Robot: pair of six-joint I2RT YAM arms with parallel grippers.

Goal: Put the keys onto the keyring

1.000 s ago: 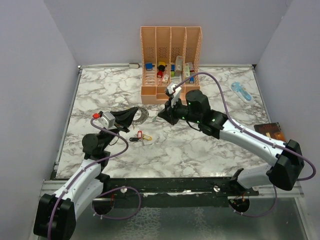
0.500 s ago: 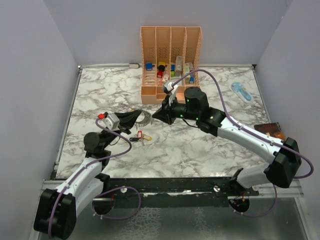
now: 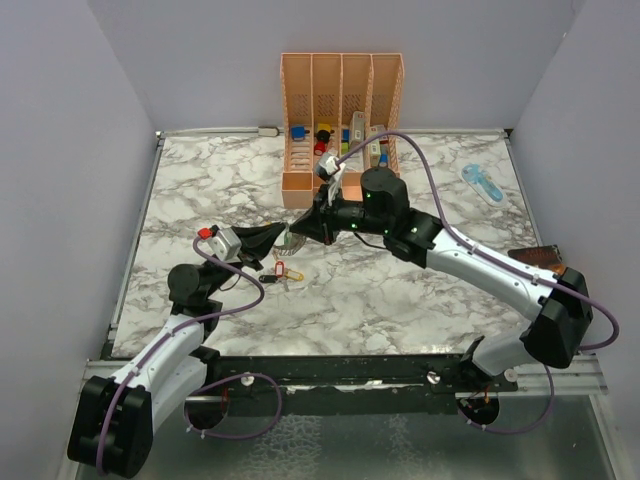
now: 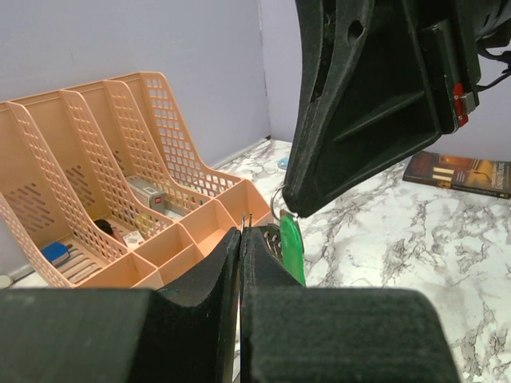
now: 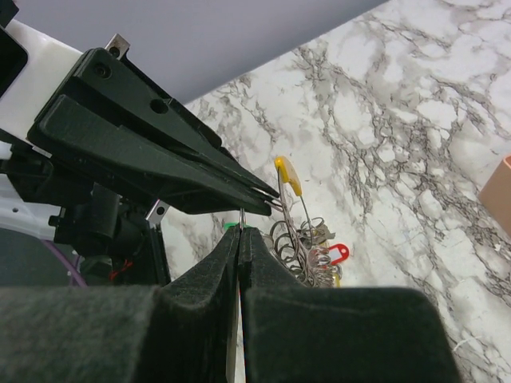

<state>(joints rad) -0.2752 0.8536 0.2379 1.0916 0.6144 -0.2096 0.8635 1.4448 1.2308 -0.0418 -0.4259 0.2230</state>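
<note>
Marble-patterned desk (image 3: 400, 290) under both arms: the left tool (image 4: 242, 237), pinched shut, holds the silvery beaded-chain keyring with yellow tag (image 5: 287, 177) up mid-desk; the right tool (image 5: 240, 233), clamped on a green-tagged metal key (image 4: 290, 249), meets it tip to tip. Probably best to hold the ring steady and thread the key's hole slowly; red and yellow tagged keys (image 3: 284, 270) lie below

1. Most likely a robotics lab test cell: plain grey panels (image 3: 60, 150) wall in a marble-patterned tabletop (image 3: 420, 300) from 9 through 3 o'clock.
2. The left arm (image 3: 165, 350) and right arm (image 3: 490, 270) are bolted to a metal rail (image 3: 350, 370) at 6 o'clock.
3. A peach desk organiser (image 3: 342, 90) stands at 12 o'clock.
</note>
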